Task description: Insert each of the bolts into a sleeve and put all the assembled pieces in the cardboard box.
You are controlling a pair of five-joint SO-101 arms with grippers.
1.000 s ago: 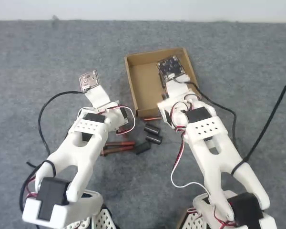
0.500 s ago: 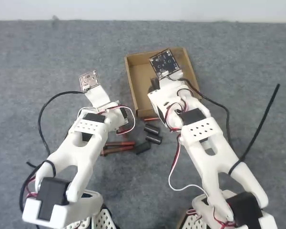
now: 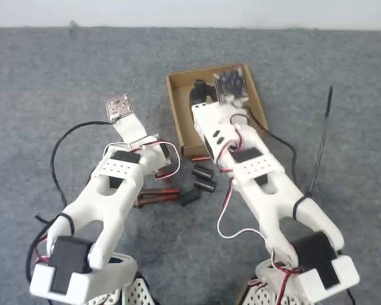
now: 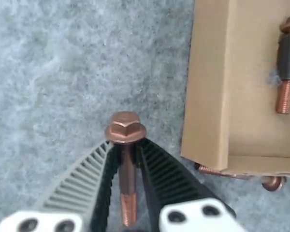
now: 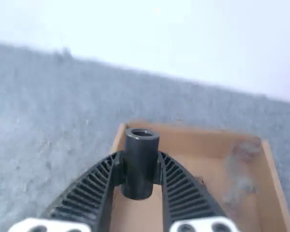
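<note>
Loose copper bolts (image 3: 157, 194) lie side by side on the grey carpet (image 3: 63, 70), nearest the arm bases and partly under the left arm. Three short black sleeves (image 3: 205, 185) lie scattered just to their right, between the two arms.

Farther on, the left gripper (image 4: 126, 145) is clenched on a copper hex-head bolt (image 4: 126, 166). The threaded shank runs along the gap between the ribbed jaws, and the head sticks out just past their tips, over bare carpet left of the box. One more copper bolt (image 4: 234, 174) lies on the carpet just outside the near wall of the open brown cardboard box (image 4: 208, 96).

Inside the box, on its floor, rests an assembled piece (image 4: 287, 58), a copper bolt wearing a black sleeve. The right gripper (image 5: 139, 159) hangs over the left side of the box. Its jaws grip an upright black tubular sleeve (image 5: 140, 166) by its sides, with the open bore facing up and the top rising above the jaw tips.
</note>
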